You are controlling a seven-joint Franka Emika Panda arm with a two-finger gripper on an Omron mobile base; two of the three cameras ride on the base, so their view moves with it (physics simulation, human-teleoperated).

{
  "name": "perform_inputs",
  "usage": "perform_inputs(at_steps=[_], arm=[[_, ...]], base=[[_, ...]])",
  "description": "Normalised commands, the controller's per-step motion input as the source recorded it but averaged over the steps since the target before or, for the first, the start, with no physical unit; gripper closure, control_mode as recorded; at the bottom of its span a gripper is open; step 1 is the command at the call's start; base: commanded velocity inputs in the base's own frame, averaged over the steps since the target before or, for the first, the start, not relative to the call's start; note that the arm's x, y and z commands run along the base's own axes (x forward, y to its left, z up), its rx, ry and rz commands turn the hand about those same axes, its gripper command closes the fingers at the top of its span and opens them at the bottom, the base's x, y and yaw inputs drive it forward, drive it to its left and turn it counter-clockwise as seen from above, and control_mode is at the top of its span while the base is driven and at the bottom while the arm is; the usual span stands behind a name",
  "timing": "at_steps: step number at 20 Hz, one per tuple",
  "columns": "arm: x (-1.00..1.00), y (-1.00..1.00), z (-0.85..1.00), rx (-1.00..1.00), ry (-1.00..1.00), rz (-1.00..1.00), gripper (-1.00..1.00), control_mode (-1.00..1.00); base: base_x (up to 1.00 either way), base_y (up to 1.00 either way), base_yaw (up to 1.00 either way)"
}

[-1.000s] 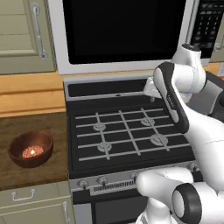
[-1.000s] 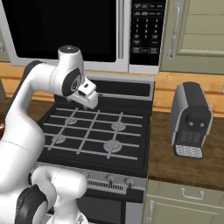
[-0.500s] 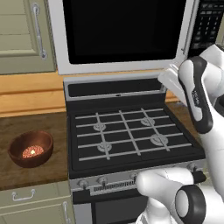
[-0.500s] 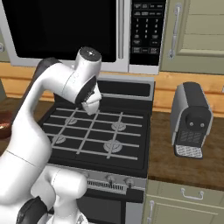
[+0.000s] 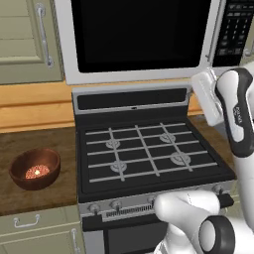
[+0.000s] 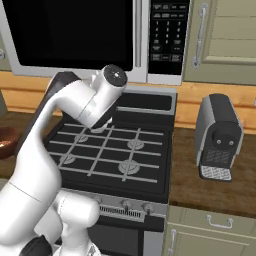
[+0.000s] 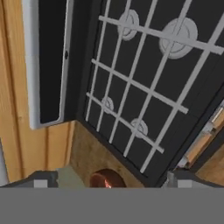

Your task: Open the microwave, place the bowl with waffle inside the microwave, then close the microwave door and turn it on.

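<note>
The bowl [image 5: 35, 168] holding the waffle [image 5: 36, 171] sits on the worktop [image 5: 30, 203], well apart from the open, empty pincer [image 7: 109, 180].

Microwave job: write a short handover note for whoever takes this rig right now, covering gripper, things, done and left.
Gripper: open, holding nothing, above the stove.
Microwave: above the stove, microwave door shut, handle untouched.
Bowl: on the wooden counter left of the stove, waffle inside it.
Done: nothing yet.
Left: open the door, put the bowl with the waffle in, shut the door, start the microwave at its keypad.
</note>
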Motion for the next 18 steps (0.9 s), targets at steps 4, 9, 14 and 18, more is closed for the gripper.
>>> perform_inputs(at_steps=[4,9,14,18], arm=[[0.00,-0.29,0.20,0.43,-0.04,-0.23,-1.00,-1.00],[0.17,-0.28,0.28,0.47,-0.05,-0.16,-1.00,-1.00],[0.18,-0.43,0.53,0.53,-0.06,-0.15,-1.00,-1.00],[0.05,-0.49,0.66,0.51,-0.07,-0.14,-1.00,-1.00]], base=[[0.00,0.00,0.00],[0.00,0.00,0.00],[0.00,0.00,0.00],[0.00,0.00,0.00]])
